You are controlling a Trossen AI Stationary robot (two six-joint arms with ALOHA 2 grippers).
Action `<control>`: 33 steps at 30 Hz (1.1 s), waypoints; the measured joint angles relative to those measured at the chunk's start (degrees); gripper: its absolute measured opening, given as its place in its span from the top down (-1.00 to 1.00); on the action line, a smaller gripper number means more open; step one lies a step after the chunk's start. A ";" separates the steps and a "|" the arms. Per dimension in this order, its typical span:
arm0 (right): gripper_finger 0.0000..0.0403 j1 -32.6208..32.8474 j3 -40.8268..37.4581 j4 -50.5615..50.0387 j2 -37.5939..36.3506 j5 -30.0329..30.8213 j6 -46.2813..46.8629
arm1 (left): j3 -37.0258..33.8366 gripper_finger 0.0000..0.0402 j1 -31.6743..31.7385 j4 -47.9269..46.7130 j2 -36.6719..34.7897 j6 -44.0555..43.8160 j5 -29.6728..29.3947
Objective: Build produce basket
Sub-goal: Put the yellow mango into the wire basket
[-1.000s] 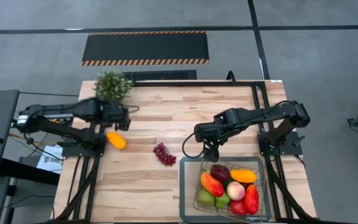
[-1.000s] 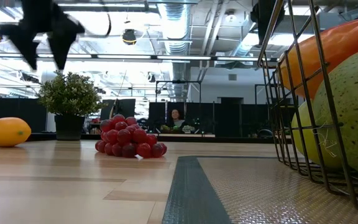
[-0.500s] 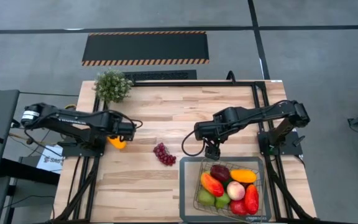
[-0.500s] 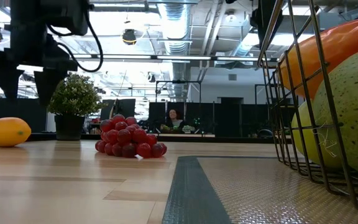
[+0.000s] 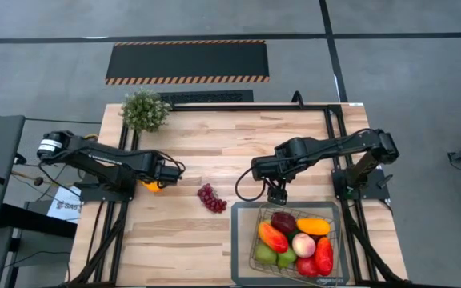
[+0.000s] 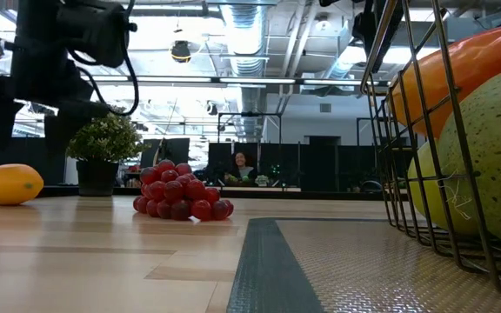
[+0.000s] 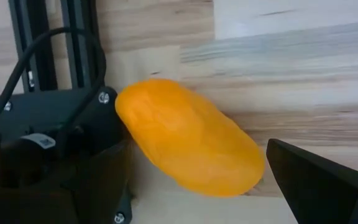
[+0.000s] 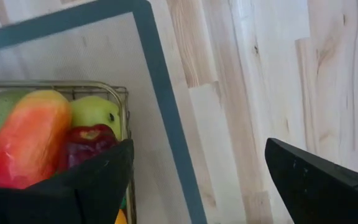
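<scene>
Open left end effector (image 5: 160, 174) over mango (image 7: 188, 138)

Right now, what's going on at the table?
The left gripper is open over the orange fruit at the table's left edge, not gripping it yet. The right gripper hangs open just beyond the basket, which already holds most of the produce. The grapes lie loose on the wood between the arms.
</scene>
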 joint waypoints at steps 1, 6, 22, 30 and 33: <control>-0.88 -0.17 0.00 -0.16 0.00 0.00 -0.38 | 0.00 -0.79 -0.17 -0.02 0.65 -0.69 0.03; -0.88 -0.21 0.00 -0.53 0.00 0.07 -0.97 | 0.01 -0.79 -1.32 -0.25 3.50 -4.49 0.35; -0.88 -1.76 0.00 -4.56 0.00 0.15 -5.65 | 0.00 -0.79 -6.51 4.67 14.64 -18.66 2.61; -0.88 -2.07 0.00 -5.95 -0.02 1.42 -7.01 | 0.00 -0.79 -6.30 15.33 16.44 -12.97 -0.79; -0.88 -2.13 0.00 -5.89 -0.02 1.47 -7.78 | 0.00 -0.79 -5.71 21.58 16.44 -7.77 -4.14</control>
